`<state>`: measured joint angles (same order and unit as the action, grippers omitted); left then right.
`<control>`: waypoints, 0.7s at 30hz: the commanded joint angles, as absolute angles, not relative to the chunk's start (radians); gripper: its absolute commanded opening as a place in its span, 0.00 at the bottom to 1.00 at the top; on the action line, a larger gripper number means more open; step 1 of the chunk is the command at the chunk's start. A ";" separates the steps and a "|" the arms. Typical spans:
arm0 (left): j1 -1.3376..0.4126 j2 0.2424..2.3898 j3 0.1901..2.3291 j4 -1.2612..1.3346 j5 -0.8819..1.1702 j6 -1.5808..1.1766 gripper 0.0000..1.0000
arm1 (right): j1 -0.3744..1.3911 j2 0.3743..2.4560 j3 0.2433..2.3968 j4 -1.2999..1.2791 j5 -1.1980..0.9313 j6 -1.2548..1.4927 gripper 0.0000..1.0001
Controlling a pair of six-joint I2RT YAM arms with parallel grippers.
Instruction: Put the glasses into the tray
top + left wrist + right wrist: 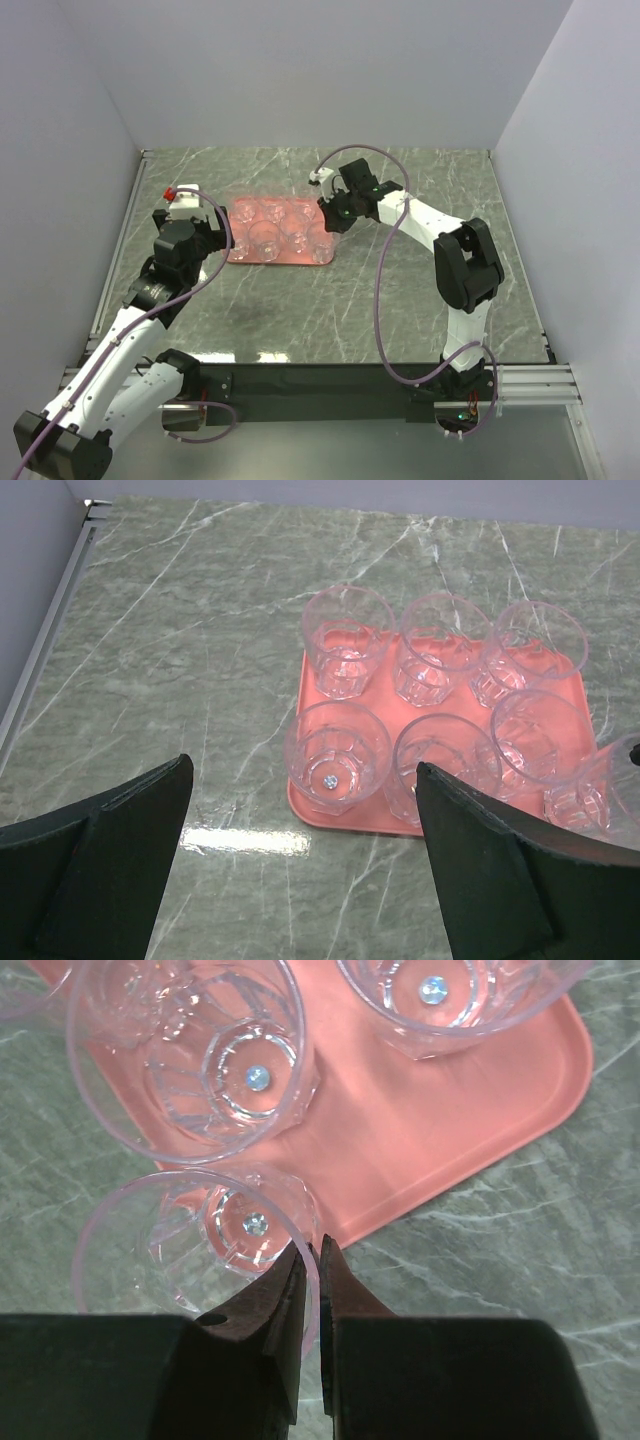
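Observation:
The salmon-pink tray [240, 212] lies on the marble table, left of centre, with several clear glasses [266, 238] standing upright in two rows on it. My right gripper [335, 218] is at the tray's right end, shut on the rim of one glass [190, 1245]. One finger is inside the glass wall and one outside. That glass's base is over the tray's edge [430, 1130]. My left gripper [208, 240] is open and empty, just off the tray's left end. In the left wrist view its fingers [120, 840] frame the tray [354, 817] and the glasses [338, 752].
A small red and white piece [172, 194] sits on top of my left gripper. Grey walls close the table on three sides. A metal rail [45, 650] runs along the left edge.

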<state>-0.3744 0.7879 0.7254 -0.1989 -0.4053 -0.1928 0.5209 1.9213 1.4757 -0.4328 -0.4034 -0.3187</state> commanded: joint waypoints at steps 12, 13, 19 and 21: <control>-0.371 0.787 0.730 -0.161 -0.397 -0.187 0.99 | 0.548 1.927 1.500 -0.382 -0.350 -0.324 0.18; -0.371 0.785 0.730 -0.161 -0.397 -0.187 0.99 | 0.548 1.925 1.502 -0.390 -0.351 -0.331 0.21; -0.371 0.784 0.729 -0.161 -0.400 -0.187 0.99 | 0.549 1.908 1.503 -0.419 -0.367 -0.371 0.32; -0.371 0.784 0.729 -0.161 -0.402 -0.187 0.99 | 0.549 1.899 1.505 -0.425 -0.362 -0.380 0.33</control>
<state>-0.3744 0.7895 0.7254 -0.1989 -0.4057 -0.1928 0.5411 1.9217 1.4757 -0.4187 -0.3561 -0.3466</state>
